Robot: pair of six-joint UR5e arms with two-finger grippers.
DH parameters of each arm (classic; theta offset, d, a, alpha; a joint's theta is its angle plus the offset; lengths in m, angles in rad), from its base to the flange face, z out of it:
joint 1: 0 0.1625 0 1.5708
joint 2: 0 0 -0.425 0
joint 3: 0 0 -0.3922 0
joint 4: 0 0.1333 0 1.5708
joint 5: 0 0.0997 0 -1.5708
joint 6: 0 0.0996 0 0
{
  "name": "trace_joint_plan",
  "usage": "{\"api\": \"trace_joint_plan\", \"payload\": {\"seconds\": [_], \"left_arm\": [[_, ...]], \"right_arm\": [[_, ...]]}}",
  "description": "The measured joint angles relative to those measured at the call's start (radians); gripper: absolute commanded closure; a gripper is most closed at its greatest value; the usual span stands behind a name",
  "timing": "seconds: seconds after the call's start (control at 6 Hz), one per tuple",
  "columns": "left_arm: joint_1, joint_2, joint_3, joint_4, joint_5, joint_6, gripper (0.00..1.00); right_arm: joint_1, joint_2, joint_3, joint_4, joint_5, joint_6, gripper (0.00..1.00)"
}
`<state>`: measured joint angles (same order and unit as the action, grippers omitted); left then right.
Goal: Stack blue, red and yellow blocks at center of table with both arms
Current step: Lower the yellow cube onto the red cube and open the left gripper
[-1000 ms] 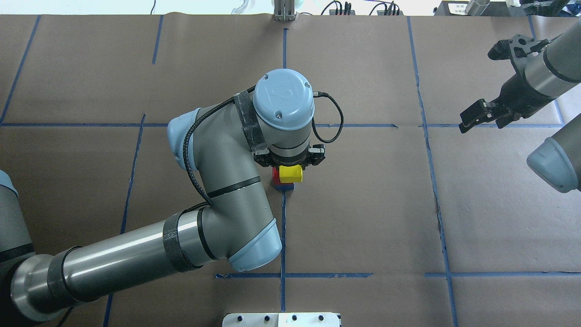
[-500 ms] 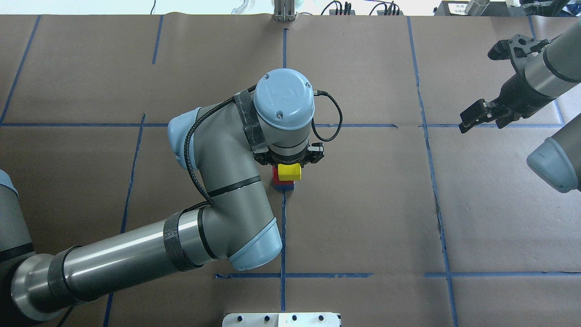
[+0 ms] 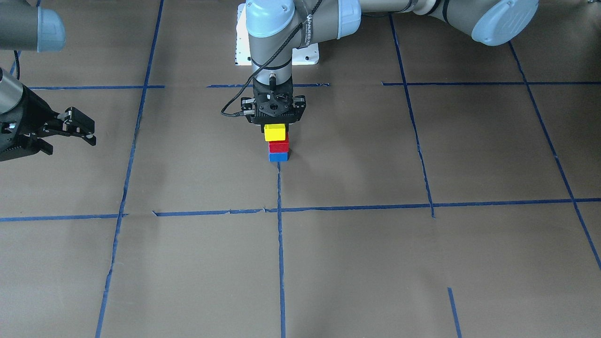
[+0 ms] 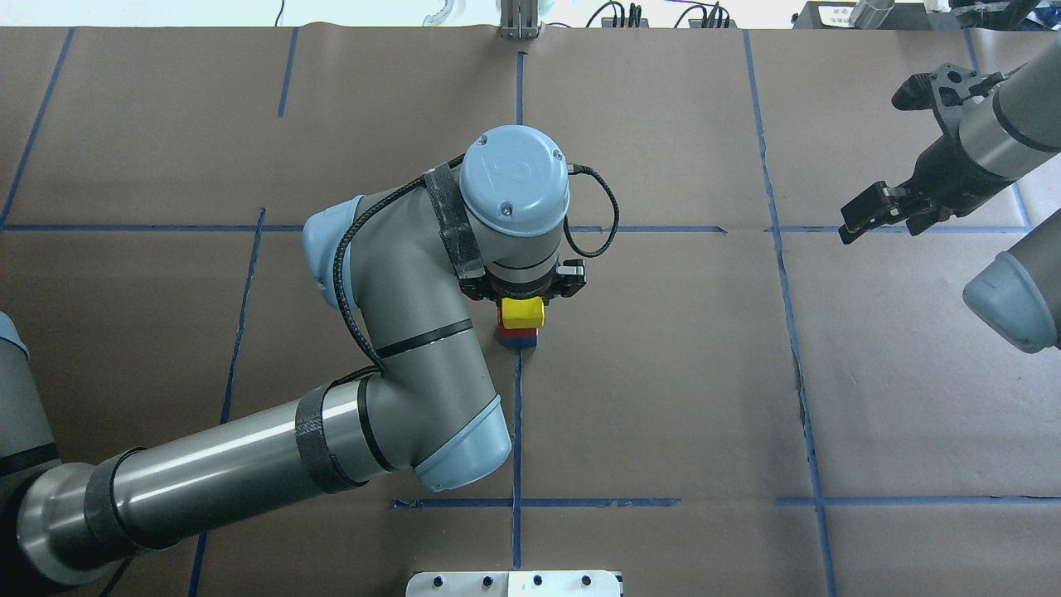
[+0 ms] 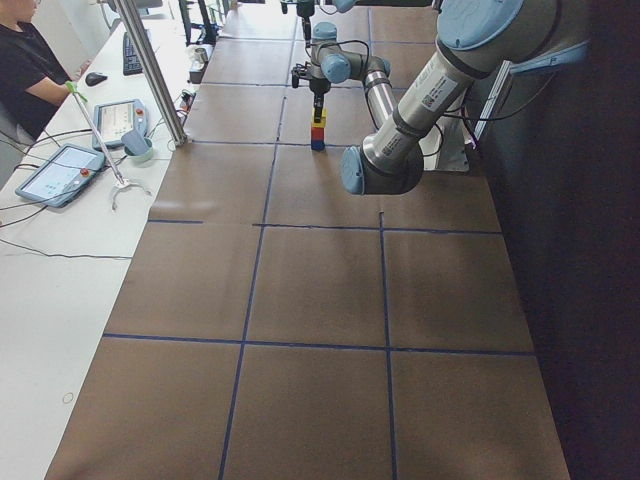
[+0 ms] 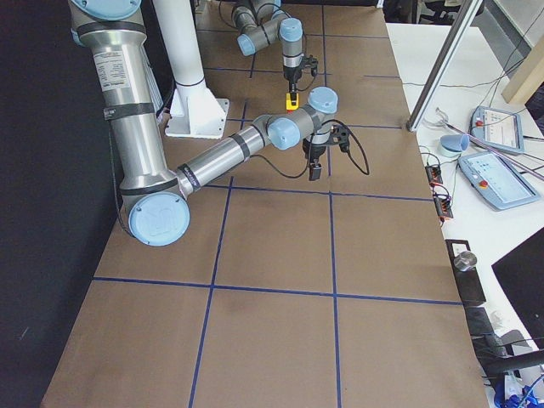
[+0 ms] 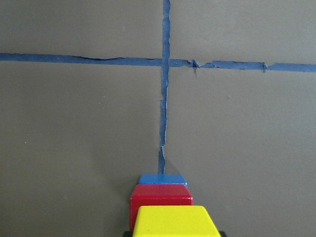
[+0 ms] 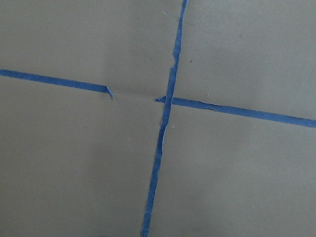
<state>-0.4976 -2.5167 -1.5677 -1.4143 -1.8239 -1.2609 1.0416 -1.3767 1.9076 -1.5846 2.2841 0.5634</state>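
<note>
The brown-papered desk (image 3: 422,263), gridded with blue tape (image 3: 280,244), carries the stack at its centre. The left arm (image 4: 249,473) reaches over the middle with its wrist pointing straight down, while the right arm (image 4: 1007,108) hangs well apart at its own side. The right tool (image 4: 880,225) has its jaws spread apart. The left tool (image 3: 275,126) is clamped on the yellow block (image 3: 274,132), directly over the red block (image 3: 279,146) and slightly offset; whether they touch is unclear. The red rests on the blue block (image 3: 279,157), which stands on a tape line.
</note>
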Motion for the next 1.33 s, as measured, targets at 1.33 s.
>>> {"api": "trace_joint_plan", "payload": {"seconds": [1.33], "left_arm": [[-0.012,0.01,0.002,-0.009,0.0,0.0,0.92]], "right_arm": [[0.0,-0.001,0.0,0.0,0.003,0.0,0.0]]}}
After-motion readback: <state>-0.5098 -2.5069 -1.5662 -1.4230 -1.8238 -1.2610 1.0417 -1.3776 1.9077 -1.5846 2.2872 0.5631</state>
